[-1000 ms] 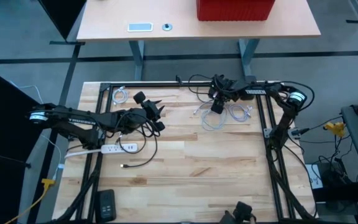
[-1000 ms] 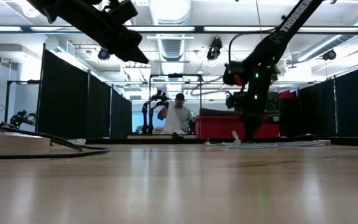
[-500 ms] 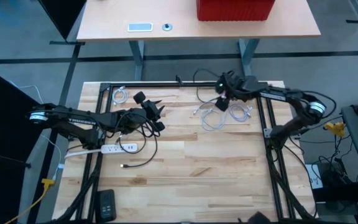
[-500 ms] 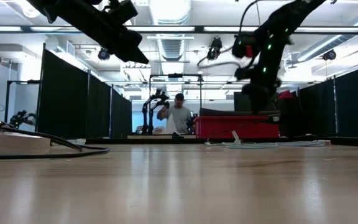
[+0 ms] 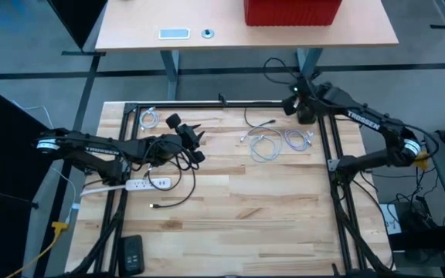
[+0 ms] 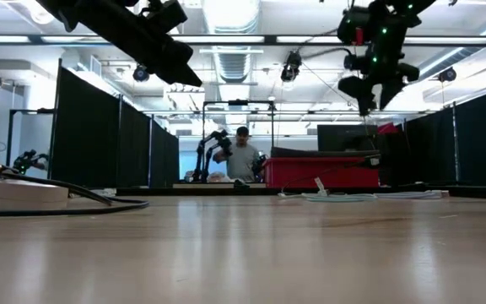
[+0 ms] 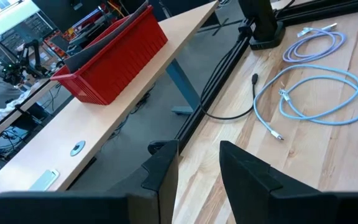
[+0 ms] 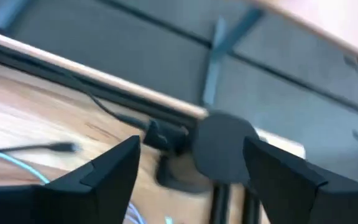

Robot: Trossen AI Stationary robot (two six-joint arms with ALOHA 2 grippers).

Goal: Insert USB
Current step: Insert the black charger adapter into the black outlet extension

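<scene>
My right claw [image 5: 300, 107] hangs open above the table's [image 5: 246, 208] one o'clock corner. The left claw [image 5: 194, 144] hovers at eleven o'clock, fingers slightly parted, holding nothing. The black USB cable [image 5: 178, 197] lies by the power strip [image 5: 147, 184].

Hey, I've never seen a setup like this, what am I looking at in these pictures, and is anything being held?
Two dark robot arms work at a wooden table. One camera looks straight down, one sits at table-top height, and one rides on each wrist. The left gripper hovers near a white power strip and a black cable. The right gripper, fingers open and empty, is raised at the table's far edge. Pale blue cables lie coiled on the wood. The left gripper holds nothing.
</scene>
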